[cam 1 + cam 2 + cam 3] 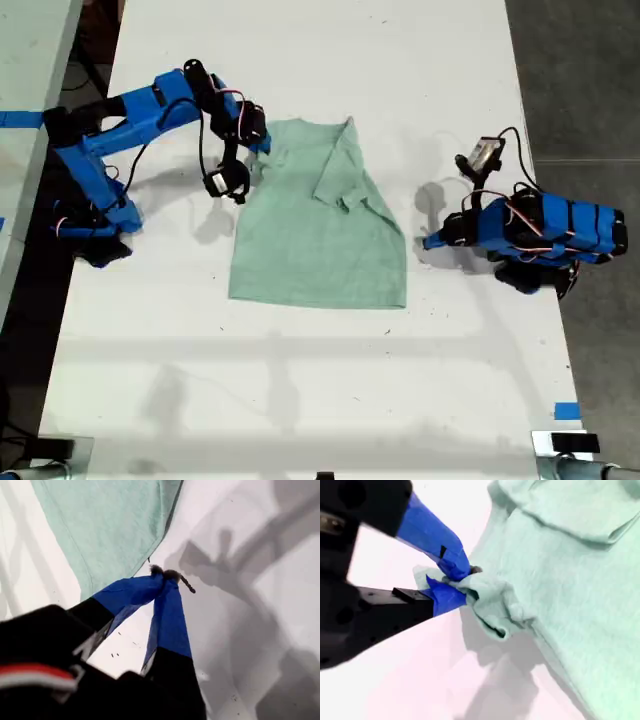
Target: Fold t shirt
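T shirt (315,235): pale mint green, spread on the white bench (300,400) between the two blue arms; sleeve on the exterior view's right folded inward over the chest, hem toward the bottom of the exterior view.
My second gripper (451,582): clenched on a bunched sleeve of the t shirt, cloth wadded between the blue-taped fingertips (452,562); at the exterior view's left, at the shirt's upper edge (240,178).
My first gripper (165,575): tips pressed together with no cloth between them, just beside the shirt's edge and apart from it; a small dark tuft at the tips, perhaps lint, too small to tell; at the exterior view's right (432,240).
Bench: white, marked with the arms' shadows; blue tape piece (566,411) near the lower right corner of the exterior view.
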{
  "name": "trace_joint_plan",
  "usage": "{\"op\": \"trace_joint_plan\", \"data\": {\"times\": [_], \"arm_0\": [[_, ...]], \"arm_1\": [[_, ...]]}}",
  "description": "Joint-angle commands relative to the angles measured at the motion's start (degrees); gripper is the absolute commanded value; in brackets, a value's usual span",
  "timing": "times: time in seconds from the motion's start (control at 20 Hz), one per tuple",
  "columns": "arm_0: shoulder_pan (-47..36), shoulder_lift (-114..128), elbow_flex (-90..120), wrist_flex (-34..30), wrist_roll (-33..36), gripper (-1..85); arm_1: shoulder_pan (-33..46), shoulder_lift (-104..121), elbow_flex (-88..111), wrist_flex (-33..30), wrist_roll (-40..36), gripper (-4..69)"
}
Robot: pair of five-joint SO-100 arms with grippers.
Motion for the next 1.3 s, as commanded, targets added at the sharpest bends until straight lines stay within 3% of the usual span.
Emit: {"op": "trace_joint_plan", "data": {"times": [0.0,0.4,0.5,0.7,0.85,0.9,0.95,1.1,1.25], "arm_0": [[5.1,-4.75,-8.88,0.26,3.78,-0.3],[11.87,-27.69,-28.56,1.14,9.49,1.5],[12.22,-27.33,-28.56,1.85,10.11,16.9],[12.48,-27.25,-28.56,3.43,10.99,32.6],[10.99,-25.66,-28.39,5.8,9.32,26.1],[10.02,-23.55,-27.33,7.03,6.94,19.1],[8.53,-20.13,-25.49,8.88,3.08,5.1],[7.12,-2.29,-9.14,5.89,-9.76,3.5],[6.94,24.61,19.95,-5.71,-16.44,2.9]], "arm_1": [[-0.53,0.62,2.99,-1.23,0.53,-1.2],[-0.62,0.62,2.99,-1.23,0.53,-1.2],[-0.62,0.62,2.99,-1.23,0.53,-1.2],[-0.62,0.62,2.99,-1.23,0.53,-1.2],[-0.7,0.62,2.99,-1.23,0.53,-1.2],[-0.7,0.62,2.99,-1.23,0.53,-1.2],[-0.7,0.62,2.99,-1.23,0.53,-1.2],[-0.88,0.62,2.99,-1.23,0.53,-1.2],[-0.97,0.62,2.99,-1.23,0.53,-1.2]]}}
